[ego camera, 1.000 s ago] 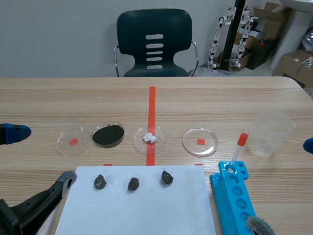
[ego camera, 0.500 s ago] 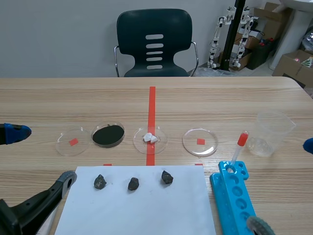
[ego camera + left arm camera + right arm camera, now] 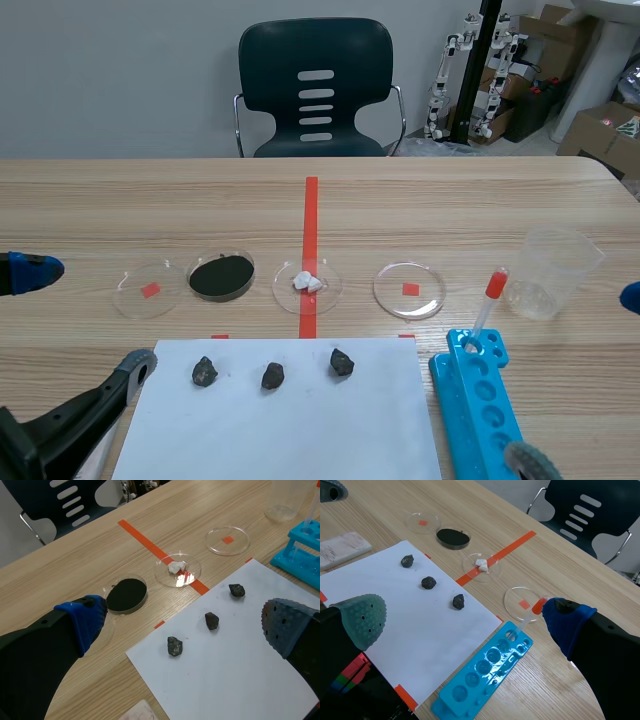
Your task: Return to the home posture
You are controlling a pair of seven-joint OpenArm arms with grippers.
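Both arms are raised at the near table edge, apart from every object. My left gripper (image 3: 82, 318) is open, its blue and grey pads spread wide with nothing between them; in the left wrist view the left gripper (image 3: 182, 625) frames the white paper sheet (image 3: 225, 675) and three dark stones (image 3: 211, 620). My right gripper (image 3: 580, 380) is open too and holds nothing; in the right wrist view the right gripper (image 3: 465, 620) spans the paper (image 3: 405, 615) and the blue tube rack (image 3: 485, 672).
A row of petri dishes lies beyond the paper: an empty one (image 3: 148, 290), black powder (image 3: 221, 276), white lumps (image 3: 307, 283), another empty one (image 3: 409, 290). A clear beaker (image 3: 555, 272) and a red-bulbed dropper (image 3: 489, 300) in the rack (image 3: 480, 410) stand right. A chair (image 3: 316, 90) is behind.
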